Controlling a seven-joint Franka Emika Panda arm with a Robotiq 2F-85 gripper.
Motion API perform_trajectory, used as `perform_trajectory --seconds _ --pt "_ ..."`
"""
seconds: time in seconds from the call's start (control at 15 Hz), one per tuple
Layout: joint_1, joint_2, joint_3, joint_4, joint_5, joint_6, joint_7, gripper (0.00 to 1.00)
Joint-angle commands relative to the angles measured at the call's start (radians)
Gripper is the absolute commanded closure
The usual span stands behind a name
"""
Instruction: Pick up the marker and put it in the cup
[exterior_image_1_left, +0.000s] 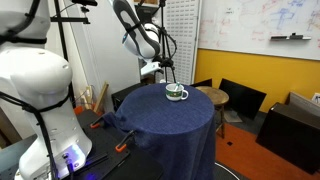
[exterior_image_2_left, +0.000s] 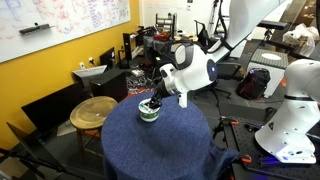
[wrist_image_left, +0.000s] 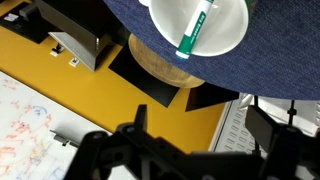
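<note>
So, just one marker (wrist_image_left: 195, 30) can be counted, and it's found inside the cup (wrist_image_left: 225, 30). In the wrist view it's seen lying slanted across the white inside, a greenish body with a pale end, its lower end resting against the cup wall. It can't really be made out in either exterior view, since it's too small there.

One cup is counted too, white with a dark green band (exterior_image_2_left: 149, 109), and it's set upright on the single round table (exterior_image_1_left: 170, 125), which is draped in a dark blue cloth. Nothing else is seen on that cloth.

One gripper (wrist_image_left: 205, 135) is in play. It's held well above the cup and off to one side, not touching it, as shown in both exterior views (exterior_image_1_left: 163, 70) (exterior_image_2_left: 160, 92). Its jaws are spread apart with nothing between them.

Further out, one round wooden stool (exterior_image_2_left: 95, 110) is parked just beside the table, a whiteboard (exterior_image_2_left: 60, 20) is hung on the yellow wall, and a white robot body (exterior_image_1_left: 40, 90) is seen off to one side.
</note>
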Motion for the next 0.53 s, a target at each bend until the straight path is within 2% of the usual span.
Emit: perform_trajectory --seconds 0.0,0.47 --pt "0.009 -0.047 -0.014 -0.026 0.059 0.022 -0.084 0.0" --pt "0.002 -0.011 0.001 -0.003 0.047 0.002 -0.054 0.0"
